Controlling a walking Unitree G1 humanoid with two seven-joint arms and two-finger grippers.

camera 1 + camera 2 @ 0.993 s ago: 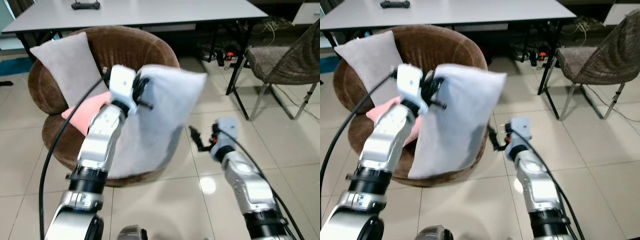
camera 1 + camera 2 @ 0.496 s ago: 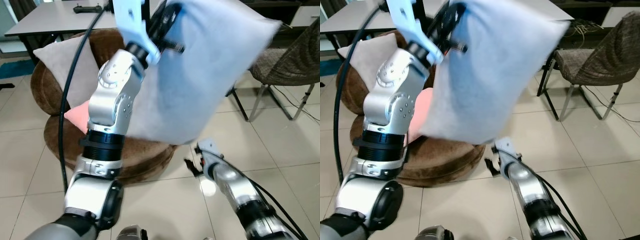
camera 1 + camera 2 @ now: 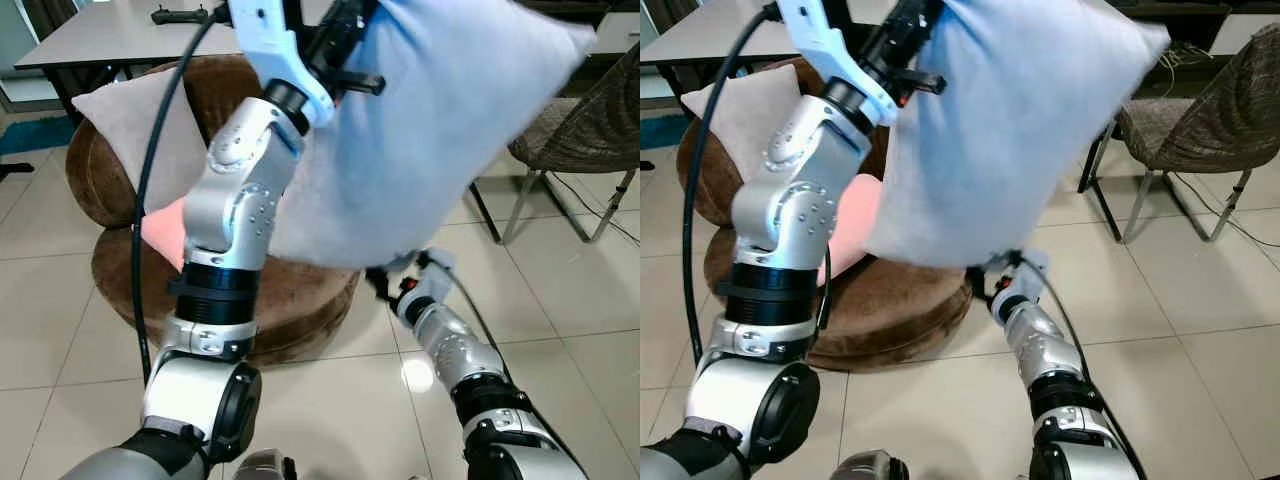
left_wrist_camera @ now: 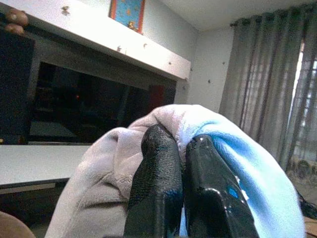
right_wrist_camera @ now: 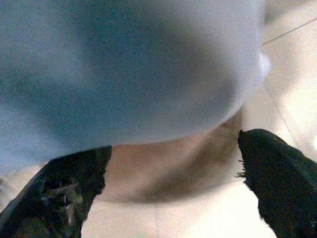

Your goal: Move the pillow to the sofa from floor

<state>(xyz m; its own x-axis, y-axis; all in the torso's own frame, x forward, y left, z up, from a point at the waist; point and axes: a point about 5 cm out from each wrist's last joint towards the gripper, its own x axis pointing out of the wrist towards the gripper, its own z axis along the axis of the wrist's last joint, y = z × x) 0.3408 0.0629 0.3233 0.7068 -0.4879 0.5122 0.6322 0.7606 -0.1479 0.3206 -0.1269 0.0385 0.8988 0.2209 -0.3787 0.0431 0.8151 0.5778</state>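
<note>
So the pale blue pillow (image 3: 440,130) hangs long-axis-down from the left end effector (image 4: 181,163), pinched by its top corner, high over the brown sofa (image 3: 300,290), while the right end effector (image 5: 173,188) sits wide open just under its lower edge.

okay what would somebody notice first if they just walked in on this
The big pale blue pillow, pinched at a corner by the left gripper and held high above the round brown sofa. Under it the right gripper reaches with fingers open, and a grey pillow and a pink one lie on the sofa.
</note>
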